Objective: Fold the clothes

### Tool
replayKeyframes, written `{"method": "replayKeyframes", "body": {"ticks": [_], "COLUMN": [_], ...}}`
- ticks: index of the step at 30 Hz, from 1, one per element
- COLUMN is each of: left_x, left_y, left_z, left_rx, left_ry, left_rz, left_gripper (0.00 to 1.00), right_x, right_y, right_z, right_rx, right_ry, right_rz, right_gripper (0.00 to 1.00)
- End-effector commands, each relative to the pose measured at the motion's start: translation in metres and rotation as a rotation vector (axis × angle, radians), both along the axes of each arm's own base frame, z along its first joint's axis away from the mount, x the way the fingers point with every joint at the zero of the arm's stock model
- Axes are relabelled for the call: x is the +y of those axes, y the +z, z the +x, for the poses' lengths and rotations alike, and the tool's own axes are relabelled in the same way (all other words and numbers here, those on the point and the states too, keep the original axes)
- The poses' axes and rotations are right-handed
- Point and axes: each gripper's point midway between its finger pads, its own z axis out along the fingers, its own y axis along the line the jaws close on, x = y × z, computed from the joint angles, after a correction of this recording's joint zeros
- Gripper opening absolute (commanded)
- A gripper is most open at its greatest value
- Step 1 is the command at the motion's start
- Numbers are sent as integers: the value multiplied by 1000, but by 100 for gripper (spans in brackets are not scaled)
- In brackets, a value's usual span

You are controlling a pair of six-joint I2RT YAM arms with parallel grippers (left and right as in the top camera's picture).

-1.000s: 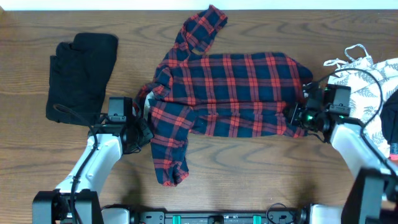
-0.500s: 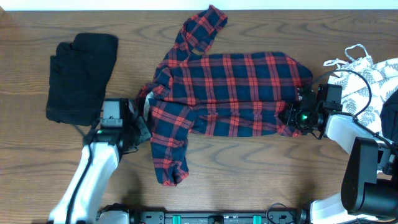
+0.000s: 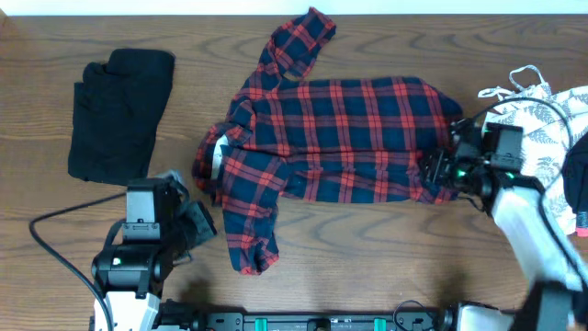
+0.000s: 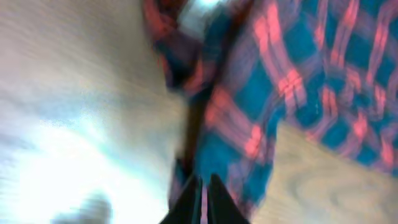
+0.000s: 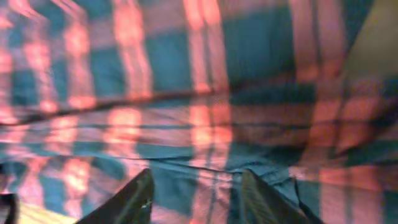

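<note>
Plaid cloth fills the space under the parted jaws of your right gripper; it sits low over the shirt's hem end and clamps nothing that I can make out (the wrist view is blurred). Your left gripper is pinched closed and empty, hanging near the collar end over the bare table. Between them the red-and-navy shirt lies spread across the middle, one sleeve trailing toward the robot's base and the other sleeve bunched at the far edge. A black garment lies well apart on the left, and a leaf-print garment lies just beside your right arm. I judge you are early in folding the shirt, between grips. The next move calls for taking a sleeve and laying it flat across the body without ruffling the layer beneath
</note>
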Motion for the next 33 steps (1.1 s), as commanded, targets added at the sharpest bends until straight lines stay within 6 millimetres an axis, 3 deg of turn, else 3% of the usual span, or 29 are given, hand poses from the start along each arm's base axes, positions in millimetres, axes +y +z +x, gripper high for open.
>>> {"method": "replayKeyframes", "body": {"ticks": [1,5,10,21,23,26,28,33], "left_x": [-24,-29,-38,-54,-60,-62,-58,-57], "left_y": [3,-6,-12,-30,-33,-40,-44,-49], "left_z": [-17,-34,-44,-61,-60,-56,-50,-39], "left_rx": [73,153,198,313,313,306,281,211], "left_ry": [-58,-100,-176,-285,-319,-360,-392,-494], "left_rz": [-132,-123,-93,3,12,78,156,284], "left_gripper": [6,6,6,6,15,17,30,32], "right_x": [-1,1,1,0,0,0,0,0], "right_y": [43,59,46,42,42,41,41,41], "right_z": [1,-9,-23,-24,-24,-24,-24,-24], "right_rx": [-121,-146,-64,-49,-49,-48,-47,-47], "right_ry": [5,6,1,2,2,2,2,0], "right_rz": [-36,-38,-38,-39,-39,-39,-39,-43], "right_gripper": [56,56,57,63,65,66,66,66]}}
